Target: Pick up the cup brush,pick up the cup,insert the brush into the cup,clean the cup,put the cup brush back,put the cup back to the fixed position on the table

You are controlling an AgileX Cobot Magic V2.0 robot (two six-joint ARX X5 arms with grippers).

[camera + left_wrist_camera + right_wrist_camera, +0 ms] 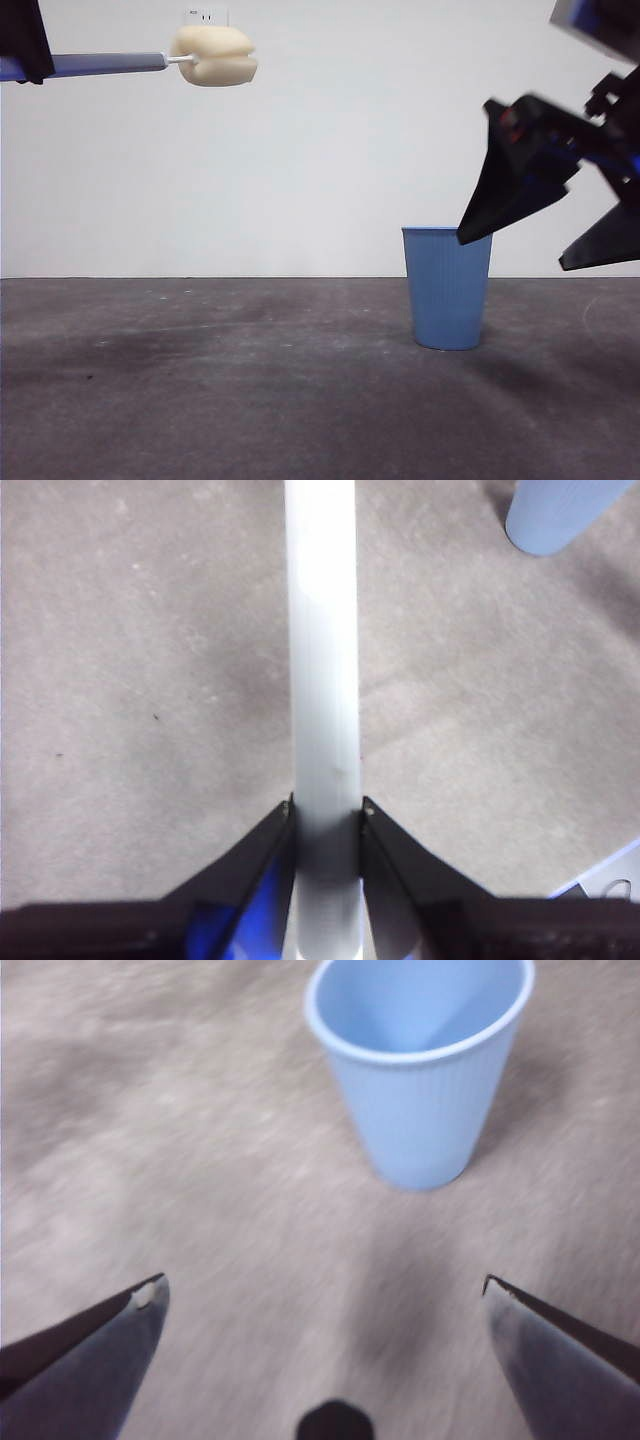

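The blue ribbed cup (447,288) stands upright on the dark grey table (200,380), right of centre. It also shows in the right wrist view (420,1070) and in the left wrist view (560,515). My left gripper (327,815) is shut on the cup brush handle (322,660). In the front view the brush is held level, high at the left, with its cream sponge head (213,55) pointing right. My right gripper (325,1295) is open and empty. In the front view it (545,250) hangs above and to the right of the cup, one jaw tip near the rim.
A white wall with a socket (206,16) stands behind the table. A white sheet corner (610,875) lies on the table in the left wrist view.
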